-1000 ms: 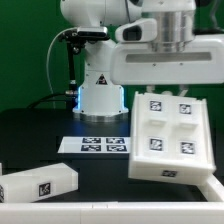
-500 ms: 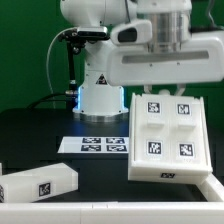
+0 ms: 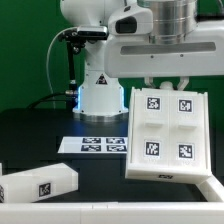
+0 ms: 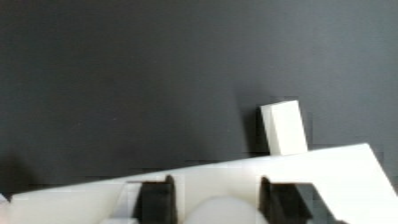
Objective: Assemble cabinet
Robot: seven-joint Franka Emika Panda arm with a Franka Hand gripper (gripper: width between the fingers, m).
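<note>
The cabinet's large white tray-like piece (image 3: 165,128) with four tags and inner compartments stands tilted up on the black table at the exterior view's right. My gripper (image 3: 166,84) is shut on the round knob at its top. In the wrist view the gripper (image 4: 221,200) has both dark fingers (image 4: 157,200) clamped on the white piece (image 4: 338,170), which fills the gap between them. A smaller white cabinet block (image 3: 40,183) with two tags lies at the exterior view's lower left, apart from the gripper. Another white piece (image 4: 279,128) shows on the table in the wrist view.
The marker board (image 3: 95,145) lies flat on the table just left of the held piece. The arm's white base (image 3: 100,90) stands behind it. A white ledge (image 3: 110,212) runs along the front edge. A green wall is behind.
The arm has risen, and the large piece's upper edge has come up with it, so the piece stands a little steeper. The small block has not moved.
</note>
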